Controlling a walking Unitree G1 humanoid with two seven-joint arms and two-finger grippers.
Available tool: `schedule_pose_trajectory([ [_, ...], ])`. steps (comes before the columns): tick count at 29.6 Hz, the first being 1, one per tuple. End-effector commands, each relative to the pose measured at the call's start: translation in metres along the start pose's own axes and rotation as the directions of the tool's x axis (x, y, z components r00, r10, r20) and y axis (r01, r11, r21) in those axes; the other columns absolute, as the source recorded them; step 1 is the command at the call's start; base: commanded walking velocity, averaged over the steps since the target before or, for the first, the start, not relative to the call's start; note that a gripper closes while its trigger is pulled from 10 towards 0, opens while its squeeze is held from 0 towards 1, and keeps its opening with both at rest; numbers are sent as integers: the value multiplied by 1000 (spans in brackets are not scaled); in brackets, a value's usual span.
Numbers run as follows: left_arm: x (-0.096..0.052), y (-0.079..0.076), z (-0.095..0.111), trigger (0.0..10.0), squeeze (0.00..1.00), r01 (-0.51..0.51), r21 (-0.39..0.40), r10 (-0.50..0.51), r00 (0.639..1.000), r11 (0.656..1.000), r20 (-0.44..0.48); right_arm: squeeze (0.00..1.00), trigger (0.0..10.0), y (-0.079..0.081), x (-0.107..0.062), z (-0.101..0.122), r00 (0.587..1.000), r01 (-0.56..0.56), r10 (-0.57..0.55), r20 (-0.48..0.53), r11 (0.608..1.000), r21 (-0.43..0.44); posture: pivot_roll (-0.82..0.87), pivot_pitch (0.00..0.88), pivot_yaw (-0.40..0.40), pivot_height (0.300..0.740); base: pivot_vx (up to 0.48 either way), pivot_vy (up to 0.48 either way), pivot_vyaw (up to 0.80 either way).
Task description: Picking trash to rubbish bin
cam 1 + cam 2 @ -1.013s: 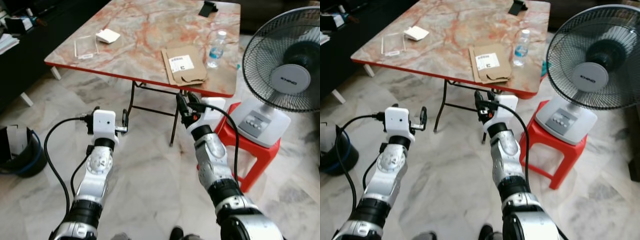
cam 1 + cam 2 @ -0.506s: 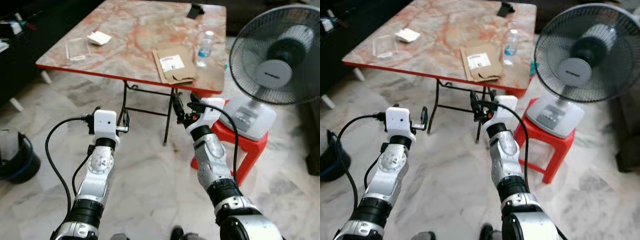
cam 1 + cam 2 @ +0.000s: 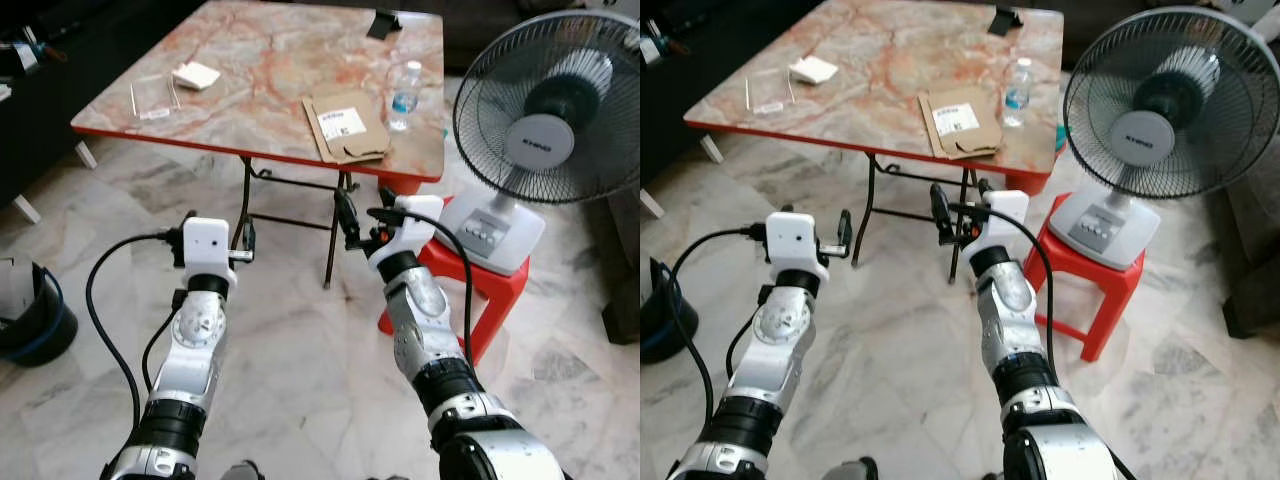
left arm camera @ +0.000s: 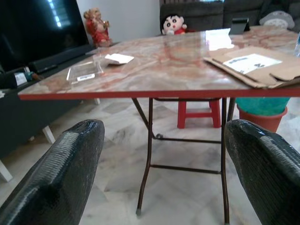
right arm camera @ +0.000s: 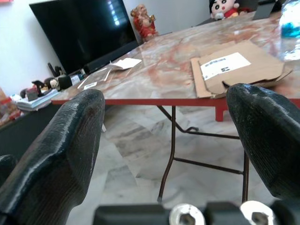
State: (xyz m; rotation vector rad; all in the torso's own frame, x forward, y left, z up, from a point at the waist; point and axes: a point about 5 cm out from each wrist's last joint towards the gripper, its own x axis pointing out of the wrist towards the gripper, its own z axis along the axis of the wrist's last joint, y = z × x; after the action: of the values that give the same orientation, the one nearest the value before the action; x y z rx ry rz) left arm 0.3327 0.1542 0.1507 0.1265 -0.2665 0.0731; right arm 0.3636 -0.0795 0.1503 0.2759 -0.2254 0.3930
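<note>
Before the table (image 3: 270, 90), cardboard (image 3: 346, 125) looms no nearer.

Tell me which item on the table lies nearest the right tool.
The flattened cardboard envelope, at the table's near edge just beyond the right tool. The water bottle, white packet and clear sheet lie farther off.

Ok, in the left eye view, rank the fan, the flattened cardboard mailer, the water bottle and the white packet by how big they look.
1. Fan, by far the largest, though it stands nearer the camera.
2. Cardboard mailer.
3. Water bottle.
4. White packet.
</note>
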Motion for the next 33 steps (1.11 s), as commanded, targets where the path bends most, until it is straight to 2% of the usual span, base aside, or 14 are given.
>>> schedule_pose_trajectory([
  [1, 1, 2, 0, 10000, 0, -14, -4, 14, 1000, 1000, -10, 0, 10000, 4, 2, 2, 1000, -24, 24, 0, 999, -26, 120, 147, -16, 740, 0, 266, 0],
  [14, 1, 3, 0, 10000, 0, -21, -3, 21, 1000, 1000, -9, 0, 10000, 8, 1, 1, 998, -55, 55, 0, 998, -39, 123, 148, -16, 740, 0, 266, 738],
  [21, 1, 5, 0, 10000, 0, -31, -2, 31, 999, 1000, -13, 0, 10000, 10, 1, -1, 998, -61, 61, -10, 998, -27, 125, 148, -16, 740, 0, 267, 0],
  [33, 3, 7, 1, 10000, 0, -46, 3, 46, 999, 999, -14, 0, 10000, 10, 1, -2, 998, -63, 63, -18, 998, -27, 125, 148, -17, 740, 271, 273, 0],
])
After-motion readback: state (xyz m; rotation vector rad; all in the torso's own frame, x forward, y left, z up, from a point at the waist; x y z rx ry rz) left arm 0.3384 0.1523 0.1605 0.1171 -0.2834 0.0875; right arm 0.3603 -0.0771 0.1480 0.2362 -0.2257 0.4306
